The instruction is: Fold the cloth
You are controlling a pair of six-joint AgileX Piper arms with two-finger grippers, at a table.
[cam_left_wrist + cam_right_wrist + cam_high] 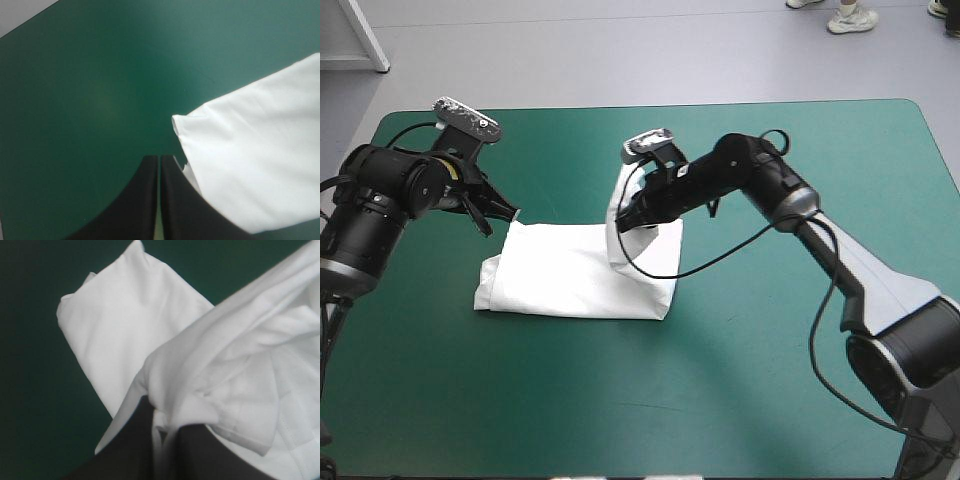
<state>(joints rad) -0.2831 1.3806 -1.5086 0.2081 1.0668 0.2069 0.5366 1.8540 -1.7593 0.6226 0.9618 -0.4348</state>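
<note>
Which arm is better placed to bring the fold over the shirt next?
Right. Its pincer is shut on the T-shirt's lifted end, held above the flat part. The left pincer is shut beside the shirt's far left corner and appears to hold nothing.

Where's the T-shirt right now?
In the high view the T-shirt lies near the table's middle, its right end lifted in the right gripper, with the left gripper at its far left corner.

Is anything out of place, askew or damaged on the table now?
Nothing is damaged or spilled. One thing is uneven: the T-shirt lies folded flat, but its right end stands raised, pinched in the shut right hand. The left hand is shut beside the far left corner.
</note>
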